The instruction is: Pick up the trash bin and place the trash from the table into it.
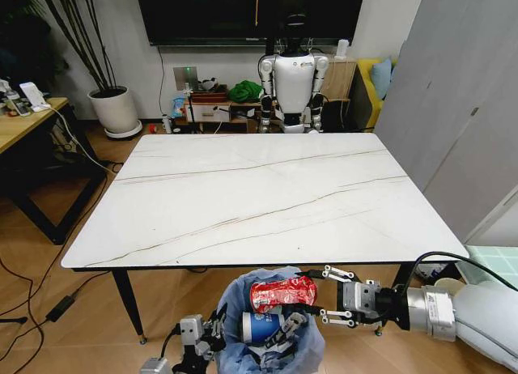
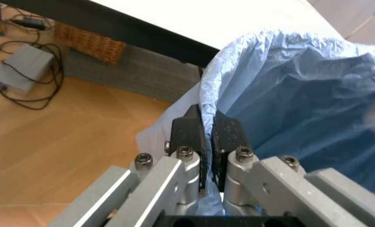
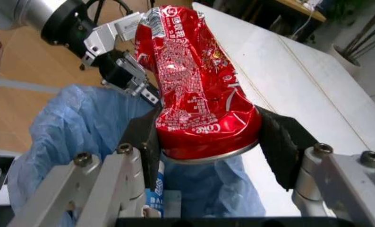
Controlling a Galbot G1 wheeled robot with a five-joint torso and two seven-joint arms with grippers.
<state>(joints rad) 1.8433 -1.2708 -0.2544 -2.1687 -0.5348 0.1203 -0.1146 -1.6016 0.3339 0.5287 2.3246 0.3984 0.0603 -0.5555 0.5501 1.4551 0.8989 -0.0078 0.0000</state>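
My right gripper (image 1: 317,303) is clamping a crushed red can (image 1: 282,294) over the trash bin (image 1: 312,346), whose bag rim my left gripper (image 2: 208,142) is pinching.

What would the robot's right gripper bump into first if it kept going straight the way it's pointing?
Probably the left gripper. The right gripper, shut on a crushed red can, points sideways above the trash bin, toward the side of the rim that the left gripper pinches. Depth is hard to judge, so it might pass just above.
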